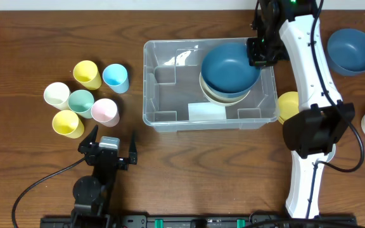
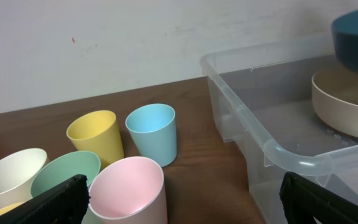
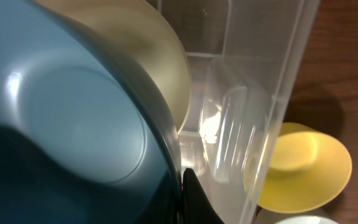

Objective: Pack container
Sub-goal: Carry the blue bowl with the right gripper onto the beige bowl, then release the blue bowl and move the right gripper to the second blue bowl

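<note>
Over the large clear plastic rectangular bin [image 1: 147, 82] at mid-table, with a bowl in grip.

Gripping the rim of a dark blue round bowl [image 1: 230, 66] with the right gripper [image 1: 258, 52], jaws closed on it, just above a cream bowl [image 1: 224, 96] at the bin's right end. Resting the left gripper [image 1: 114, 134] near the front edge, jaws spread wide and empty, close to six pastel plastic cups [image 1: 81, 100] left of the bin. Showing a pale label [image 1: 206, 112] low at the bin's near side, print too faint to read.

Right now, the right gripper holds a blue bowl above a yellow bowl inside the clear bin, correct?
No. The lower bowl, beneath the blue bowl in the bin, is cream, not yellow; the overhead view shows it.
</note>
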Motion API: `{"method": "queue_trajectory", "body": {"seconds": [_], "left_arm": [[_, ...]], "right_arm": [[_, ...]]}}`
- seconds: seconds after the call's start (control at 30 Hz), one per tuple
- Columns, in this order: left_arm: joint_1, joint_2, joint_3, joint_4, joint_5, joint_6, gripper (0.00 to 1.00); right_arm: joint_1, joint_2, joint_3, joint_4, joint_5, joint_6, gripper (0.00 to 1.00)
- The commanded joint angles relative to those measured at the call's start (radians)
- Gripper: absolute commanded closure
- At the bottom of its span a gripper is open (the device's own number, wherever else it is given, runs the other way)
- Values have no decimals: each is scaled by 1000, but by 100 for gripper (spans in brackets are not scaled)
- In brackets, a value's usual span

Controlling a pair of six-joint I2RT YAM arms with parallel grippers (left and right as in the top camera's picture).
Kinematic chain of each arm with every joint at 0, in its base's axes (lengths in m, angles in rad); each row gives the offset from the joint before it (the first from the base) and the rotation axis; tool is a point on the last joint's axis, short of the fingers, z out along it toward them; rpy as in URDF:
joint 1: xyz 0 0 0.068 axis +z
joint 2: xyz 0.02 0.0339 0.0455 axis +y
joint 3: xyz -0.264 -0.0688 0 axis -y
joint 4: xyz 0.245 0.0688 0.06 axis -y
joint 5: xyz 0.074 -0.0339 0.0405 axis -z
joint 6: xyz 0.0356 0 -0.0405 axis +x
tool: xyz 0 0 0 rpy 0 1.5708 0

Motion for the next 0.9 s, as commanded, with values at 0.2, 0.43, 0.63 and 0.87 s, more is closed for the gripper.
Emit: {"method": "queue_trajectory", "body": {"seconds": [0.2,0.43,0.63,0.87], "left_arm": [[6,-6,-15,-38,-1,5,2],[6,-6,-15,-38,-1,5,2],[6,-6,-15,-38,-1,5,2],[6,-6,-15,-38,-1,5,2]], "right_arm": [[20,-23,-125,127,11,8,98],[21,-23,-171,195,10,3,60],[21,-24,-167,194,10,-15,54],[18,-109,-84,169,7,-14,57]]}}
